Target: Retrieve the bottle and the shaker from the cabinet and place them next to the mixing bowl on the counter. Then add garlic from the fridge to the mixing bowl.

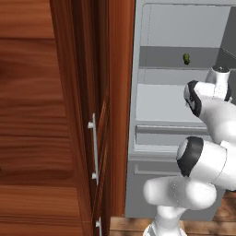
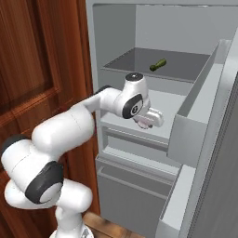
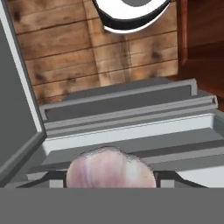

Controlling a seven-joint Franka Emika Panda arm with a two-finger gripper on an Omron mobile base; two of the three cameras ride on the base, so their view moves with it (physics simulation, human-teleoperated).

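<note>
We see the two-finger gripper (image 2: 148,122) clamped on the pale pinkish garlic bulb (image 3: 110,168), just in front of the open grey steel fridge (image 2: 116,42), above its drawer. We judge that the rounded bulb could slip from the grip, or knock the shelf edge, on withdrawal.

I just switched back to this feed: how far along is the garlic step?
The fridge stands open and the gripper is at the front of its middle shelf, closed on a pinkish-white garlic bulb, so the pickup looks done. Still left: carrying it to the mixing bowl and dropping it in. The bottle and shaker cannot be checked from here. A small green item lies on the upper shelf.
</note>
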